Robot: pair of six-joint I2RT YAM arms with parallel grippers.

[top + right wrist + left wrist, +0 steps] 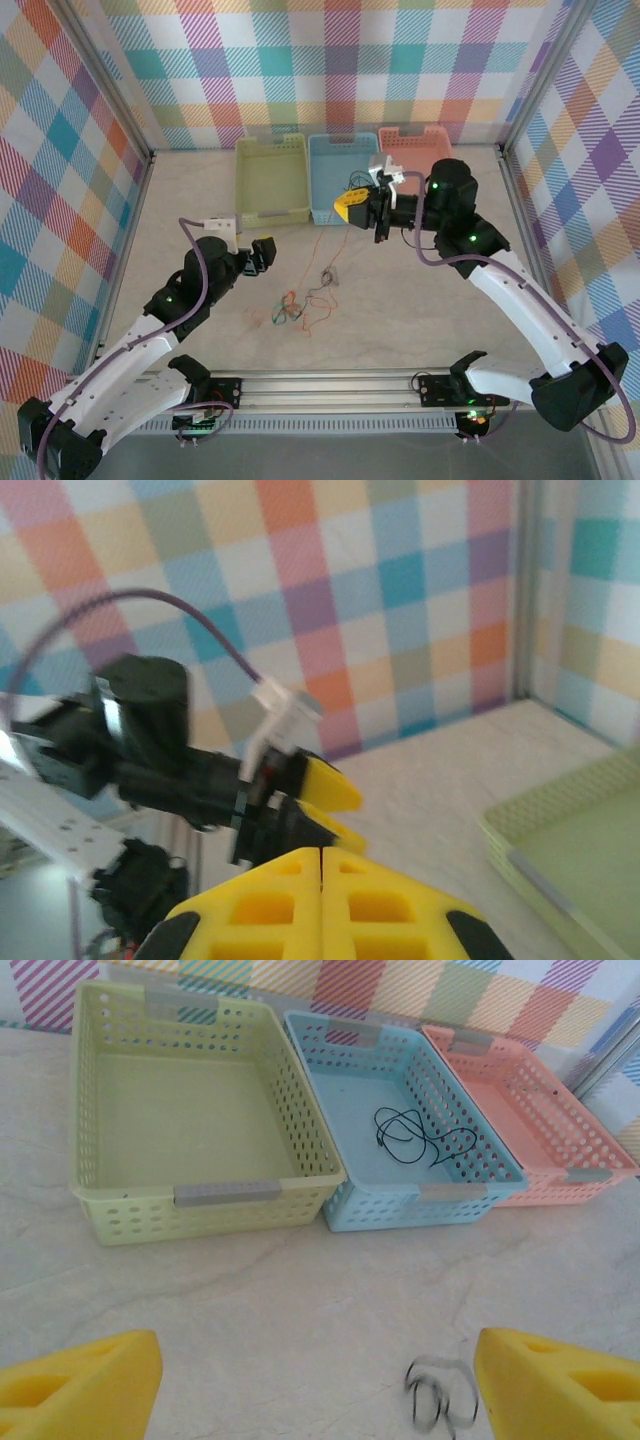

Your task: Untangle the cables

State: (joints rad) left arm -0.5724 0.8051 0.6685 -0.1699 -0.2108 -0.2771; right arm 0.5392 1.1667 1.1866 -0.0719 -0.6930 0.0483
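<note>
Cables (293, 312): orange/black/green knot on the table (400, 300), just back & right of the L claw (262, 252), well apart from the R claw (352, 210), on its base side. One black cable (408, 1138) lies coiled in the blue bin (380, 1210), right beside the R claw. A grey loop (440, 1405) lies btw knot & R claw, and sits close to the L claw's right finger in the wrist view.

L claw: fingers apart, nothing btw them, high over the table, facing the bins. R claw: fingers pressed together at the blue bin's front corner. A thin orange strand seems to run from the knot up toward it; can't tell if it's pinched.

Step, prob.: pull one strand free of the knot. If R has the orange end, lift slow & straight while L pins the rest so the knot doesn't drag along. Watch for a snag on the grey loop.

Around: green bin (272, 216) ahead of L claw, pink bin (410, 145) beyond R claw. Bin rims could catch a trailing strand.
</note>
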